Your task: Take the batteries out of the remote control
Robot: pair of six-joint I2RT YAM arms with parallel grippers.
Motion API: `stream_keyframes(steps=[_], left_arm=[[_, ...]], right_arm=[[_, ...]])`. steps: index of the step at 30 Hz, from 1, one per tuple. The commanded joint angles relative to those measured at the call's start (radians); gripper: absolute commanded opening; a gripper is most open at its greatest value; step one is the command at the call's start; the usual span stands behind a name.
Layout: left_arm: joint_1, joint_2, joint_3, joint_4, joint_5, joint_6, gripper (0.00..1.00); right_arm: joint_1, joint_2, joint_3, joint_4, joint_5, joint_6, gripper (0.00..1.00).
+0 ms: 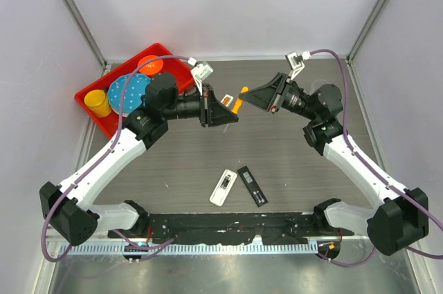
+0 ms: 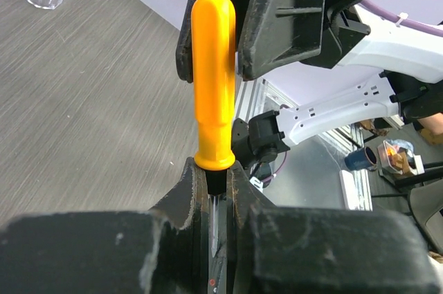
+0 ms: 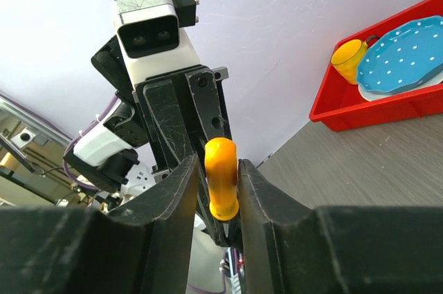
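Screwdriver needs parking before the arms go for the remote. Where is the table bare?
Bare table lies right of the black remote, toward the right arm, and left of the white remote, toward the left arm. The band between those two and the screwdriver above is also free. Crowded: the red tray, far left.

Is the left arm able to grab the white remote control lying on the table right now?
Probably not yet: the left gripper is shut on the orange-handled screwdriver, held in mid-air. Otherwise the way down to the white remote control looks free.
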Motion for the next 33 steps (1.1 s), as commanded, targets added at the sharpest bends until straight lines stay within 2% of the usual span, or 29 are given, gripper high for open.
stream_keyframes(steps=[1,6,10,12,13,14,15,20,22,23,24,26,27,30,33], left_arm=[[0.003,-0.013,-0.006,0.056,0.034,-0.017,0.00],[0.003,-0.013,-0.009,0.058,0.039,-0.018,0.00],[0.003,-0.012,-0.009,0.058,0.039,-0.018,0.00],[0.003,-0.010,-0.007,0.058,0.042,-0.018,0.00],[0.003,-0.012,-0.009,0.059,0.044,-0.018,0.00],[0.003,-0.010,-0.009,0.059,0.042,-0.018,0.00],[0.003,-0.010,-0.010,0.061,0.042,-0.018,0.00],[0.003,-0.019,-0.012,0.056,0.009,-0.014,0.01],[0.004,-0.039,-0.026,0.056,-0.043,-0.014,0.12],[0.006,-0.065,-0.036,0.064,-0.086,-0.012,0.21],[0.007,-0.081,-0.056,0.076,-0.105,-0.009,0.43],[0.013,-0.125,-0.076,0.082,-0.165,-0.006,0.57],[0.018,-0.139,-0.096,0.084,-0.185,-0.005,0.70],[0.026,-0.194,-0.130,0.059,-0.266,0.008,0.89],[0.027,-0.235,-0.154,-0.008,-0.330,0.031,0.95]], right_arm=[[0.001,0.013,0.003,0.097,-0.024,0.046,0.35],[0.007,0.028,0.002,0.111,-0.038,0.049,0.38],[0.010,0.030,-0.011,0.144,-0.036,0.063,0.35],[0.012,0.031,-0.017,0.157,-0.042,0.069,0.27],[0.013,0.036,-0.015,0.157,-0.047,0.069,0.20],[0.013,0.036,-0.015,0.157,-0.053,0.069,0.08],[0.013,0.036,-0.015,0.157,-0.053,0.066,0.03],[0.013,0.025,-0.017,0.125,-0.039,0.035,0.01],[0.013,0.017,-0.017,0.093,-0.027,0.008,0.01],[0.013,0.011,-0.012,0.073,-0.021,-0.005,0.01],[0.013,0.002,-0.009,0.018,0.003,-0.040,0.01],[0.013,-0.009,0.000,-0.048,0.028,-0.081,0.01],[0.013,-0.012,0.005,-0.082,0.043,-0.103,0.01],[0.013,-0.027,0.023,-0.217,0.112,-0.179,0.01],[0.013,-0.048,0.034,-0.331,0.188,-0.248,0.01]])
